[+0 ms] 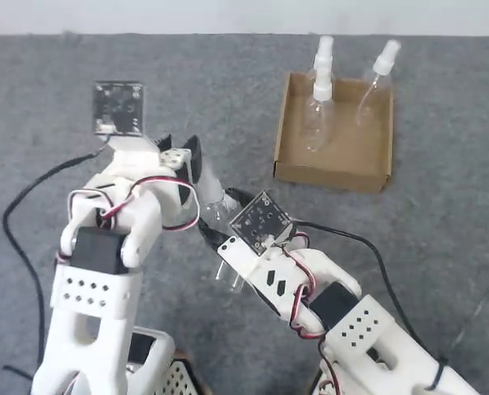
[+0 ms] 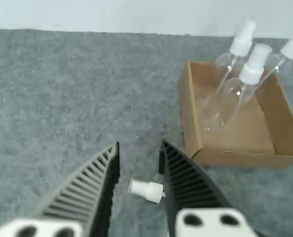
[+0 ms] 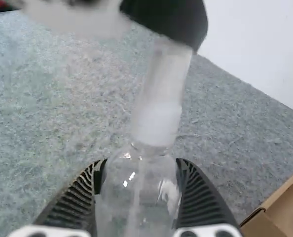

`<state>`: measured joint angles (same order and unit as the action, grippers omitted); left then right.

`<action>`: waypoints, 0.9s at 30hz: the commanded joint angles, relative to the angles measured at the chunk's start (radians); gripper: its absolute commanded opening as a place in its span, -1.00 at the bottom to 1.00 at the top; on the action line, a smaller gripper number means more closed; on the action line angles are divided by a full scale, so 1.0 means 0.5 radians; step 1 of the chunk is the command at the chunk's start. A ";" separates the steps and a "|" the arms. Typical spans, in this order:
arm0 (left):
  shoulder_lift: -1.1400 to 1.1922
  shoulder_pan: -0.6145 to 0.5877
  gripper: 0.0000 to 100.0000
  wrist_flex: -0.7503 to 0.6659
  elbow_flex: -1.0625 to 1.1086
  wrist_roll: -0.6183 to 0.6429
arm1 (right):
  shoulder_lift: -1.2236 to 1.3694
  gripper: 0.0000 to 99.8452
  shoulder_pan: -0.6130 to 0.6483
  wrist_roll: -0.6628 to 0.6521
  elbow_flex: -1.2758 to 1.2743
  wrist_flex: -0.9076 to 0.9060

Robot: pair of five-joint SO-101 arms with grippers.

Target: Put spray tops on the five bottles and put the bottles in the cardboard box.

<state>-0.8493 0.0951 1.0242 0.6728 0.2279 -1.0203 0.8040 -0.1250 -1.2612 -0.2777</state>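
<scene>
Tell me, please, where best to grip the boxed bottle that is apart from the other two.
Take the bottle by its neck, just under the white top, from above: it tilts, top past the box's far rim, and the walls likely shield its body.

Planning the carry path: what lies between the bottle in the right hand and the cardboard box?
In the high view, the stretch from the bottle to the cardboard box is bare grey carpet.

You have five clear bottles point(image 1: 314, 123) in sight: three sit in the box at far right, one bottle point(image 3: 136, 197) is in the middle, and one is on the carpet by the right gripper. White spray tops point(image 1: 323, 82) number five. There is one cardboard box point(image 1: 331, 177) and two arms point(image 1: 96, 280).
</scene>
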 commanded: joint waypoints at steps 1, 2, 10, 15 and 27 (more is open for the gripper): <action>-0.153 0.071 -0.78 0.043 0.060 -0.055 | -0.075 -0.99 -0.026 0.015 0.037 -0.020; -0.187 0.086 -0.78 0.037 0.103 -0.068 | -0.075 -0.99 -0.026 0.015 0.037 -0.020; -0.356 -0.061 -0.77 -0.043 0.063 -0.074 | -0.075 -0.99 -0.032 0.009 0.040 -0.020; -0.549 -0.371 -0.73 0.175 -0.094 -0.071 | -0.054 -0.99 -0.241 0.018 0.218 -0.066; -1.329 0.147 -0.53 0.006 0.953 -0.288 | 0.575 -0.99 -0.382 0.018 1.135 -0.302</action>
<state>-1.4584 0.1120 1.0764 1.0963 0.1097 -0.8270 0.6229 -0.1250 -0.8439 -0.4250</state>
